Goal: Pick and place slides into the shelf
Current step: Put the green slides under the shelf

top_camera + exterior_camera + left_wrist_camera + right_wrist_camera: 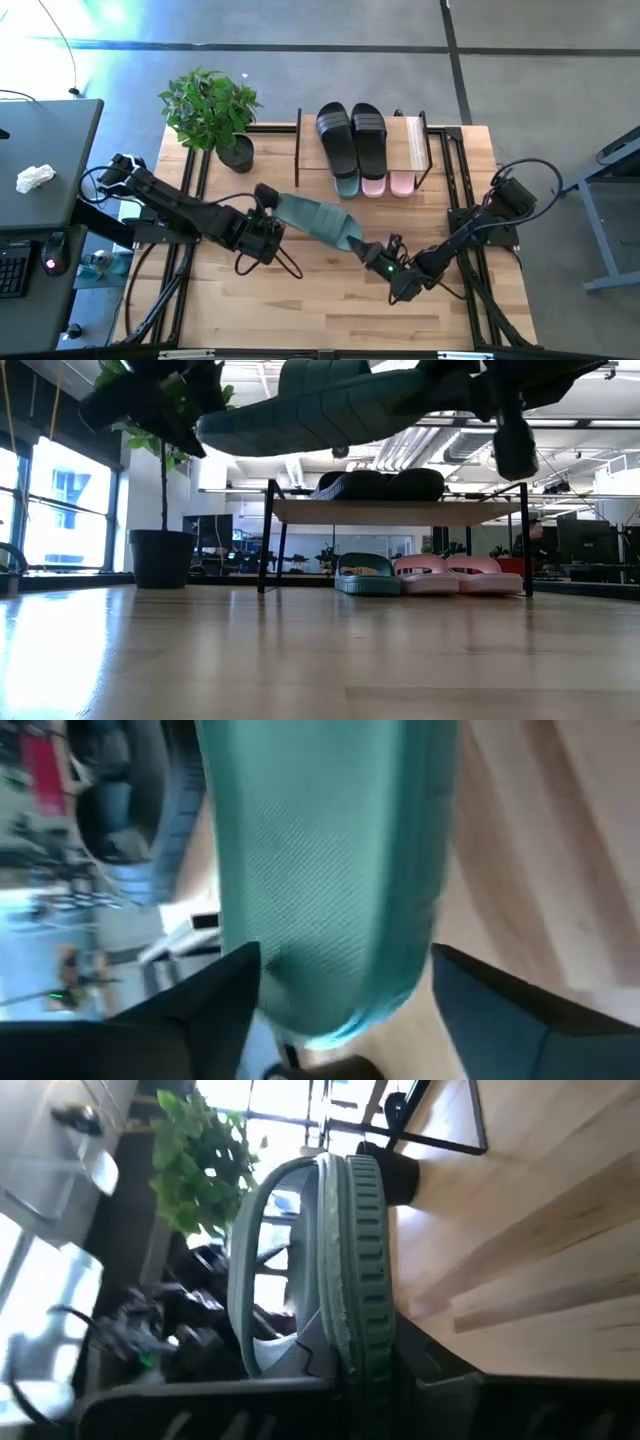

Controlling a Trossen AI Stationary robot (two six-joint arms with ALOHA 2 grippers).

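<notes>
So the last dark green slide [318,220] is up in the air over the middle of the bench [330,310], slung between both arms like a little hammock. The left end effector [268,215] has one end of it, fingers [200,1010] spread wide around the sole, which fills the gap between them. The right end effector [372,250] has the other end, closed on the edge of the sole as far as its wrist view shows.

Handling-wise, it looks like light rubber, a bit floppy, with a ribbed tread, so probably not slippery. It shouldn't be fragile either. Gripping the sole edge near an end seems the sane spot; the wide strap would likely just fold.

Around it: the shelf [415,140] sits at the far side of the bench. Two black slides [350,135] lie on its top board, and underneath there's the other green slide [367,574] plus two pink slides [458,572] side by side. The free spot looks to be under the board beside the green one, so the thin black frame legs and the low board are what could snag the slide going in. A potted plant [212,110] stands just left of the shelf, close enough to brush with the left arm.
</notes>
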